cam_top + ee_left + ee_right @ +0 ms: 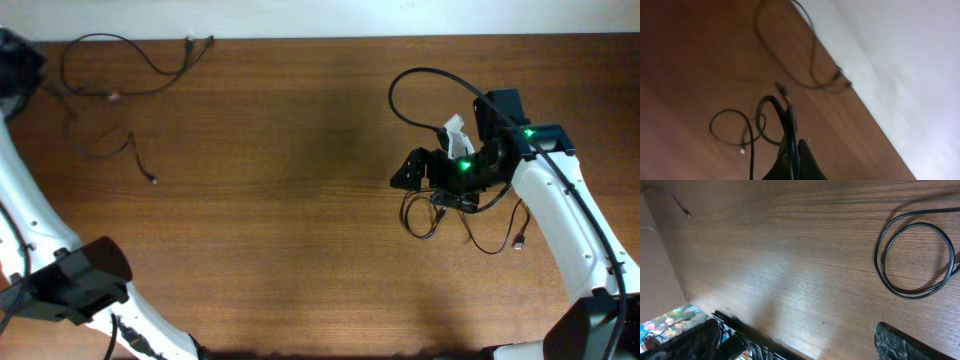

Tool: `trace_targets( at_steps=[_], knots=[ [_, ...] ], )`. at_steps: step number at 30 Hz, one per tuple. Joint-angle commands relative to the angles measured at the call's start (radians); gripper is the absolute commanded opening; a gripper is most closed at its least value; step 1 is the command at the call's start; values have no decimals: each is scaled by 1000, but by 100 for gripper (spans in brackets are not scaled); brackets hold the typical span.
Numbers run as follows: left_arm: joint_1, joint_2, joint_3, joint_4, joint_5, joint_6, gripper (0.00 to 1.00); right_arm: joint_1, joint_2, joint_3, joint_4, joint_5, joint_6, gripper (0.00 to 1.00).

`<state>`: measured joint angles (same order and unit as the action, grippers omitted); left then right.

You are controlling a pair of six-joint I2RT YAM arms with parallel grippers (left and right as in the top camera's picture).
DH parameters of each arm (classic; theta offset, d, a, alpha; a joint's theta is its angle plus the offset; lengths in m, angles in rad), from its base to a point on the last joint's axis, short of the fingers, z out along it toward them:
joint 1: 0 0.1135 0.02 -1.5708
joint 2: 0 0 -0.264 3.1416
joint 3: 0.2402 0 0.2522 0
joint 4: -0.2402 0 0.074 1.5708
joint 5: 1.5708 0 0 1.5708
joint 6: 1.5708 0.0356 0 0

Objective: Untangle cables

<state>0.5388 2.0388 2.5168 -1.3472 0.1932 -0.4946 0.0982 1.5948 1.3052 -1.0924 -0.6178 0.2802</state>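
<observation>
**Right gripper** (405, 170): the fingers (902, 340) are spread wide with nothing between them, and the tip points toward the left of the overhead frame.

- The tangled cords (432, 208) lie at centre right of the overhead frame. They are just below the gripper and partly under the wrist, so they sit behind and to one side of the fingertips, not ahead of them.
- In the right wrist view a looped cord (915, 260) lies at the right edge, outside the finger gap.
- The right arm is by far the nearer to this cluster.

**Left gripper** (792, 152): the fingers appear closed on a held cord (789, 120), which runs up the frame from the tip into a raised loop (the view is blurred, so treat this as a judgement).

- The loose cords (130, 70) lie spread in the upper left of the overhead frame, close to the top edge of the table (300, 230).

**Cluster axis:** roughly left to right in the frame, with a plug end (520, 242) trailing at lower right.

**Open room:** bare wood across the centre and lower middle of the frame.

**Judgement:** the right gripper needs to draw back and turn toward the cluster before closing.
</observation>
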Motion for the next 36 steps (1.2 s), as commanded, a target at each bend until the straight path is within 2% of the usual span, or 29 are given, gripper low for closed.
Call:
trace_targets(
  at_steps=[1, 5, 8, 14, 21, 25, 26, 28, 31, 33, 36],
  knots=[
    [61, 9, 3, -6, -19, -29, 0, 0, 2, 4, 0, 2, -11, 98],
    [93, 10, 1, -23, -23, -44, 0, 0, 2, 4, 0, 2, -11, 98],
    [95, 11, 0, -28, -121, -113, 0, 0, 2, 4, 0, 2, -11, 99],
    [106, 23, -30, -19, -130, -117, 1, 0, 2, 4, 0, 2, -11, 98],
    [120, 186, -30, 10, -134, -119, 0, 0, 2, 4, 0, 2, -11, 98],
    [138, 261, -30, 49, -221, -110, 0, 0, 2, 4, 0, 2, -11, 98],
    [143, 278, -30, 107, -211, -55, 0, 0, 2, 4, 0, 2, -11, 98],
    [146, 278, -27, 233, -84, 114, 0, 0, 2, 4, 0, 2, -11, 99],
    [145, 278, 12, 324, -29, 130, 0, 0, 2, 4, 0, 2, -11, 98],
    [143, 278, 37, 340, -97, 131, 0, 0, 2, 4, 0, 2, -11, 98],
    [128, 298, 31, 308, -357, 310, 0, 0, 2, 4, 0, 2, -11, 98]
  ],
)
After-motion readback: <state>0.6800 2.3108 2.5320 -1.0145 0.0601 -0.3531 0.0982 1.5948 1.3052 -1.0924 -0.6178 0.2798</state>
